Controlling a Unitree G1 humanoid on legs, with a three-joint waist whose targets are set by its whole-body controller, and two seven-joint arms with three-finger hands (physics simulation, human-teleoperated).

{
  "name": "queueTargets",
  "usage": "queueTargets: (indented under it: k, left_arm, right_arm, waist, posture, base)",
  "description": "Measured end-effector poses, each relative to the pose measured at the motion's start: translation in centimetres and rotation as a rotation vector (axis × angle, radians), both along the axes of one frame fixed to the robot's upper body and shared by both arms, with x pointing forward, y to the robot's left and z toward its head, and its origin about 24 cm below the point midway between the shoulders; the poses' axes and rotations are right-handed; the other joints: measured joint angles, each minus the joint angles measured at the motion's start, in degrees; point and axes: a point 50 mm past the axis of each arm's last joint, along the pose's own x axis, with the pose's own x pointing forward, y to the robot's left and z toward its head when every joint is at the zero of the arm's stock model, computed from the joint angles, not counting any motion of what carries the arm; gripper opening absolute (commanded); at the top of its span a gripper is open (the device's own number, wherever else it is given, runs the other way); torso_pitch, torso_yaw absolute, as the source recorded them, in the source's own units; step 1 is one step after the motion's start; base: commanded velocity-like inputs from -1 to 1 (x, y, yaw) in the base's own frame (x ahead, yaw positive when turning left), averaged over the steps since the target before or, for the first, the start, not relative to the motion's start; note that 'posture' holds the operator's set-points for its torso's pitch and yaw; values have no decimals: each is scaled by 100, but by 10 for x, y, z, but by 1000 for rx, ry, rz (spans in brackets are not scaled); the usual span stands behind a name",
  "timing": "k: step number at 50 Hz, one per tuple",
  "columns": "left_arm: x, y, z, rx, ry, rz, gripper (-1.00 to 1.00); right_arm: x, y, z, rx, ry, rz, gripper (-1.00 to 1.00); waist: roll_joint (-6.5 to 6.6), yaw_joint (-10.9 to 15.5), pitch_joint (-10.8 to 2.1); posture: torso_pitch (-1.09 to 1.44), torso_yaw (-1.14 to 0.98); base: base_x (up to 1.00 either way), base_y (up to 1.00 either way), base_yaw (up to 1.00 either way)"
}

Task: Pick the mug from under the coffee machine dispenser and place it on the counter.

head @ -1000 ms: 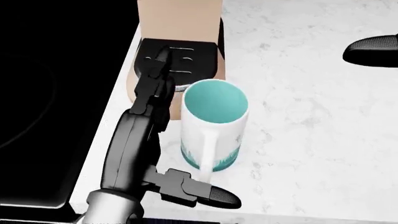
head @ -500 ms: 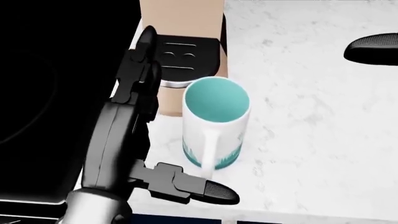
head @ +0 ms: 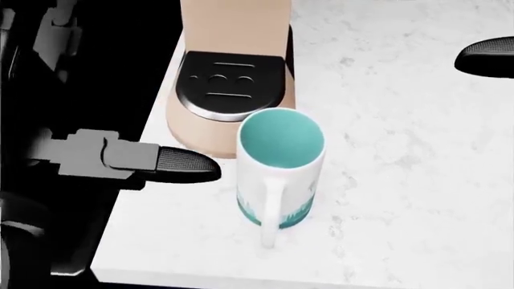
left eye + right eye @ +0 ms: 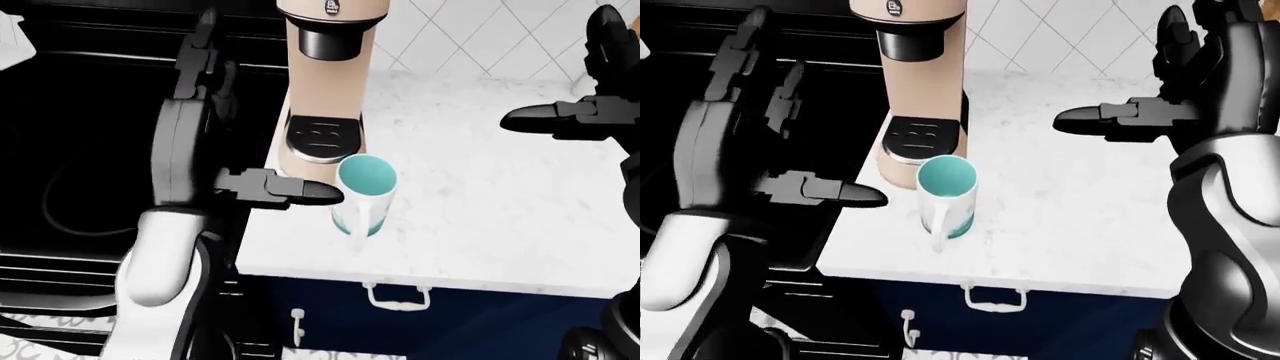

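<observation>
1. A tall white ceramic mug (image 3: 280, 174) with a teal interior and a teal band near its base stands upright on the white marbled counter (image 3: 410, 150), handle toward six o'clock in the head view.
2. It sits just off the beige coffee machine (image 4: 327, 82), at about four o'clock from the glossy black round drip tray (image 3: 231, 83).
3. The left hand (image 4: 735, 127), matte black and jointed, is spread wide; its ribbed thumb tip points at the mug from nine o'clock, near but apart.
4. The right hand (image 4: 1195, 90) hovers splayed and empty at the mug's two o'clock, well apart.
</observation>
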Motion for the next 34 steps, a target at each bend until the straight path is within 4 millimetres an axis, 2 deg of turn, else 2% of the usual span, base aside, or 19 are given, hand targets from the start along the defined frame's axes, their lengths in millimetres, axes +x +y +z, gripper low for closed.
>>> queueTargets:
  k: [4,14,23,34]
  left_arm:
    - [1,12,11,2,-16,37,100]
    - [2,54,52,13,-115,175,100]
    - [6,83,71,19,-151,264,100]
    - [1,98,88,17,-202,308,100]
  right_arm:
    - [-1,-2,1,0,-4,-9,100]
    - [1,-3,1,0,-2,-15,100]
    - [-1,-5,6,-4,-12,-22,100]
    - [-5,-10,15,-7,-31,-39,100]
  waist:
    - [20,-7,27]
    - [84,-38,84]
    - [141,-56,110]
    - [185,-80,118]
  posture:
    - [0,0]
    - [0,0]
    - [0,0]
    - [0,0]
  base:
    - [0,0,0]
    - [0,0,0]
    - [0,0,0]
    - [0,0,0]
